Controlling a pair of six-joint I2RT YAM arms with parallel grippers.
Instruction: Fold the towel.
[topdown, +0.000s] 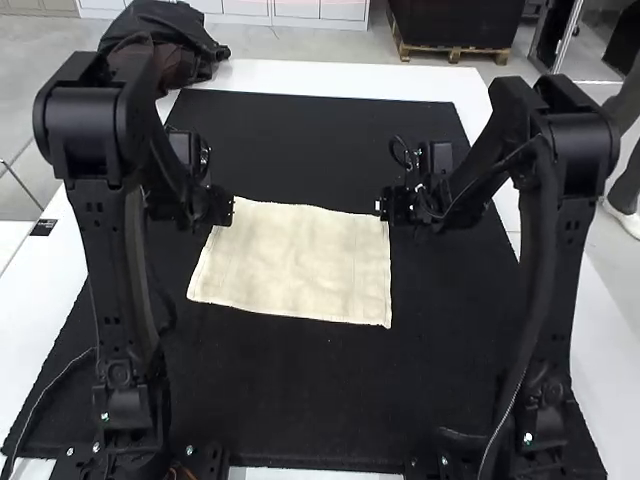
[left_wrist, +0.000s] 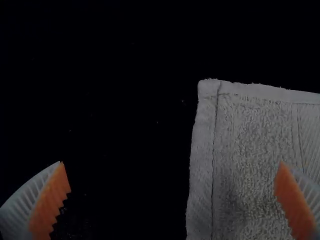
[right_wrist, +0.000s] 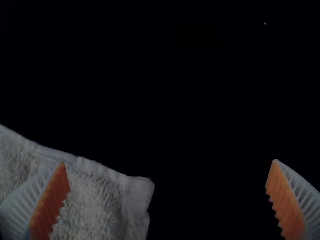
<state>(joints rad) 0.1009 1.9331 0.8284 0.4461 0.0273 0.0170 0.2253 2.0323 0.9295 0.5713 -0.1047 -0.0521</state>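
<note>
A white table (topdown: 60, 270) is extending beyond the towel (topdown: 295, 262) on every side, and a broad black mat (topdown: 320, 400) is covering the middle of it, directly beneath the towel. Two black arms are standing on the towel's near side: the left arm (topdown: 125, 270) is rising to its left, the right arm (topdown: 550, 250) to its right, and both are reaching in toward its far corners.

The towel itself, cream and roughly rectangular, is lying spread and nearly flat on the mat, wider across than it is deep. Its hemmed edges are showing in both wrist views, and its far edge is running between the two grippers. Beyond the towel, to its left, a dark, bunched garment (topdown: 165, 45) is resting at the table's far corner.

The left gripper (topdown: 230, 208) is sitting at the towel's far left corner, the right gripper (topdown: 383, 207) at its far right corner. Each is standing wide, with nothing pinched between its orange pads. In the left wrist view, one of the pads (left_wrist: 295, 202) is appearing over the towel and the other over the mat; the right wrist view is showing the same split, with one pad (right_wrist: 52, 202) over the towel's corner area. Whether any fingertip is touching the cloth, the views are not making clear.
</note>
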